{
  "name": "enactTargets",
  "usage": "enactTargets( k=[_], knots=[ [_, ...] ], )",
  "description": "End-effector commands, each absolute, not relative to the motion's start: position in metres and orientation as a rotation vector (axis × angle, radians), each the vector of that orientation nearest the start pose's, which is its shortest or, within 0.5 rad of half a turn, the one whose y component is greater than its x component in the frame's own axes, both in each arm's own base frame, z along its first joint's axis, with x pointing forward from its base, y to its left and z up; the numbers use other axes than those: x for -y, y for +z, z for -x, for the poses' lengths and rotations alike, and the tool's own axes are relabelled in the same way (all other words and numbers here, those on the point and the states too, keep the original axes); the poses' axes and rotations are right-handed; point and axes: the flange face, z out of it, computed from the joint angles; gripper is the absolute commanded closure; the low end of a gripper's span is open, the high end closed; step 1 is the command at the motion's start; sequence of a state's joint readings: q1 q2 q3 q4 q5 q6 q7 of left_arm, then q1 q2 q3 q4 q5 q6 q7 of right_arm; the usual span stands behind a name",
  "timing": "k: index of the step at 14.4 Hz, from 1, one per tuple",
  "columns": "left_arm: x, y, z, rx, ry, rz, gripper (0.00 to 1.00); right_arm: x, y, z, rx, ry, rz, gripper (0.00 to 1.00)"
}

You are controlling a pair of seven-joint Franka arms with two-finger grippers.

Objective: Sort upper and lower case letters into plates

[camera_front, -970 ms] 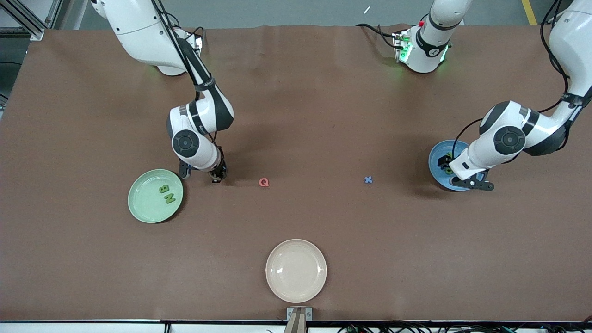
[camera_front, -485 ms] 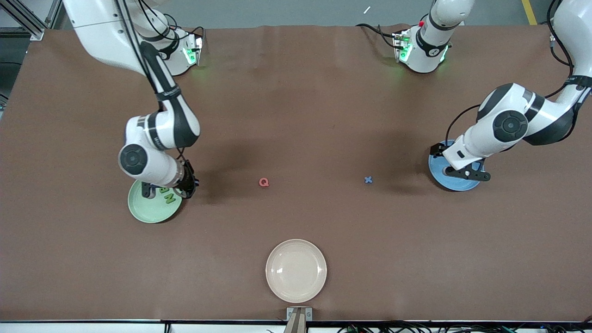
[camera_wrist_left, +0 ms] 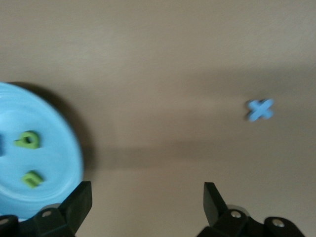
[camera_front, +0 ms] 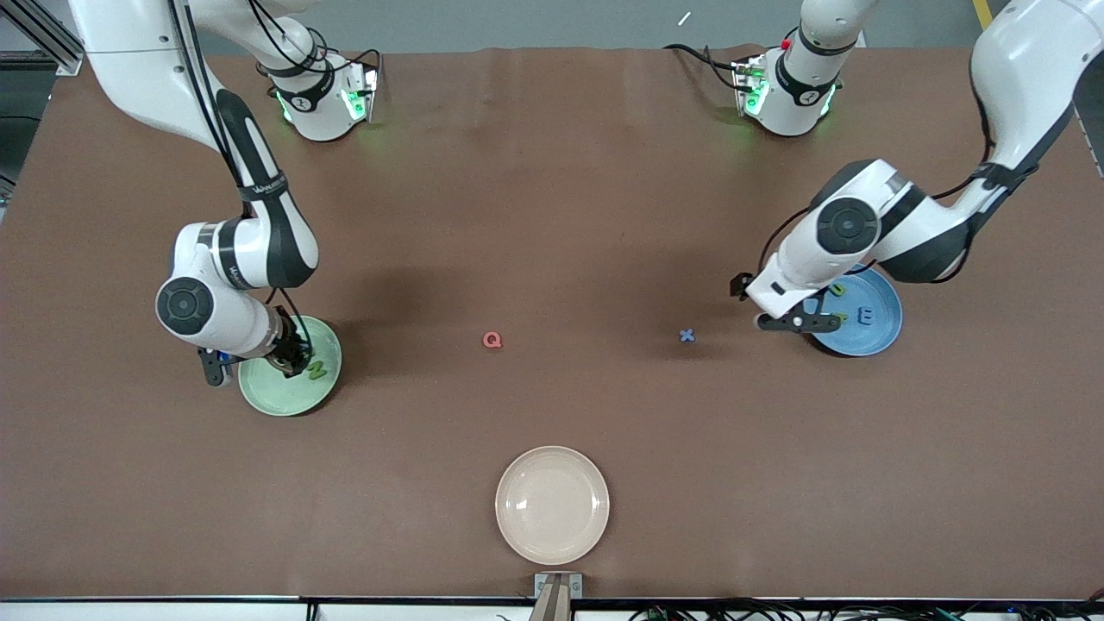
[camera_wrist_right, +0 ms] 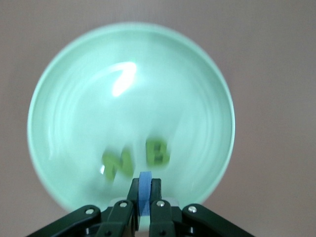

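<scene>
1. The cream plate lies nearest the front camera.
2. The right gripper is clamped on a thin blue piece, its shape hidden between the fingers, over the mint plate holding N and B; a second ago it was beside that plate.
3. The left gripper, spread wide and empty, has come off the blue plate toward the blue x; the red Q is unmoved.

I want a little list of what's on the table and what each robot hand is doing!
green plate: holds green letters N and B
right gripper: over the green plate, shut on a blue piece
blue plate: holds small letters
left gripper: open, over the table beside the blue plate
loose on table: red Q, blue x
cream plate: nothing in it
</scene>
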State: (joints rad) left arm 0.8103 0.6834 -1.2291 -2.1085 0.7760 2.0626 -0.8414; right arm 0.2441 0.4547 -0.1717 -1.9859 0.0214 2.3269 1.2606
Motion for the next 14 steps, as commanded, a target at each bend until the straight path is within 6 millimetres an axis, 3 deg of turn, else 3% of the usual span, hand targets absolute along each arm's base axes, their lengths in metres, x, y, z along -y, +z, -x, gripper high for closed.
enactTargets(
  k=[1,6,8,11,12,13,14],
  knots=[
    [0.221,0.25,-0.532,0.118,0.16,3.069,0.01,0.001,0.22,-0.591,-1.75,0.038,2.73,1.0],
    [0.28,0.214,-0.542,0.246,0.086,3.082,0.01,0.004,0.204,-0.592,-1.748,0.023,2.731,0.99],
    [0.292,0.206,-0.547,0.263,0.071,3.095,0.03,0.003,0.202,-0.594,-1.75,0.013,2.727,0.99],
    [0.293,0.192,-0.548,0.271,0.074,3.089,0.13,0.002,0.204,-0.595,-1.758,0.018,2.722,0.94],
    [0.291,0.188,-0.549,0.279,0.072,3.094,0.17,0.002,0.205,-0.595,-1.762,0.022,2.722,0.66],
    [0.29,0.185,-0.549,0.279,0.074,3.095,0.21,0.001,0.205,-0.594,-1.764,0.024,2.721,0.26],
    [0.29,0.184,-0.548,0.275,0.075,3.096,0.24,-0.002,0.206,-0.595,-1.767,0.022,2.717,0.0]
  ],
)
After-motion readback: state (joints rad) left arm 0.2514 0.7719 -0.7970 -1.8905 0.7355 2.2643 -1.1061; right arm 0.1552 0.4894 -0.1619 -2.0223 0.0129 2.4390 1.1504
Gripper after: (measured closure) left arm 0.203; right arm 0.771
